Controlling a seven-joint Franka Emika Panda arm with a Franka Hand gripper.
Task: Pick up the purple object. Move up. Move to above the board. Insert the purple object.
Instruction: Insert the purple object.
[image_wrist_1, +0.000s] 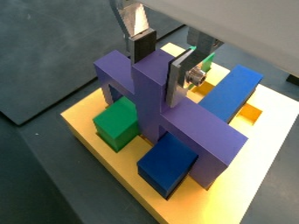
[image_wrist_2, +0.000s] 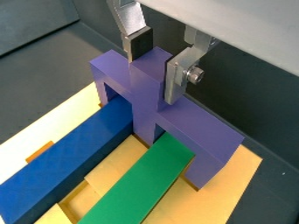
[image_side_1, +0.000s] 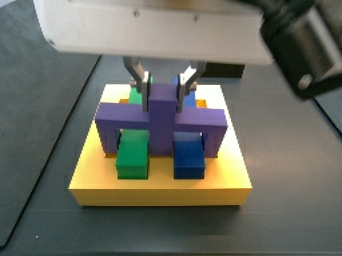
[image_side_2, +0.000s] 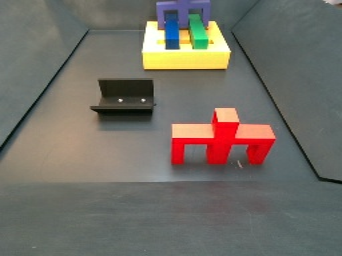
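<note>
Two-finger gripper (image_wrist_1: 163, 59) with flat silver plates and dark pads hung directly over the board, plates on either side of the central upright post of the matte purple arch-shaped block (image_wrist_1: 176, 114), seen in both wrist views (image_wrist_2: 160, 61). Pads looked pressed against the post's sides, so gripping the purple block (image_wrist_2: 163, 114). In a side view, same picture: fingers (image_side_1: 139, 72) straddling the post of the purple block (image_side_1: 160, 120).

Purple block sat on the large flat yellow square board (image_wrist_1: 251, 188), legs down among its slots, straddling a long blue bar (image_wrist_2: 70, 162) and a long green bar (image_wrist_2: 146, 188) lying on the board (image_wrist_2: 47, 127). In a side view, green (image_side_1: 132, 150) and blue (image_side_1: 189, 155) ends poked out beneath the arch, on the yellow slab (image_side_1: 160, 188).

Farther out, in a side view: board (image_side_2: 186, 58) at the far end of the dark floor, a dark L-shaped fixture (image_side_2: 124, 97) near the middle, a red arch-shaped block (image_side_2: 222, 138) standing nearer, well apart from the board.
</note>
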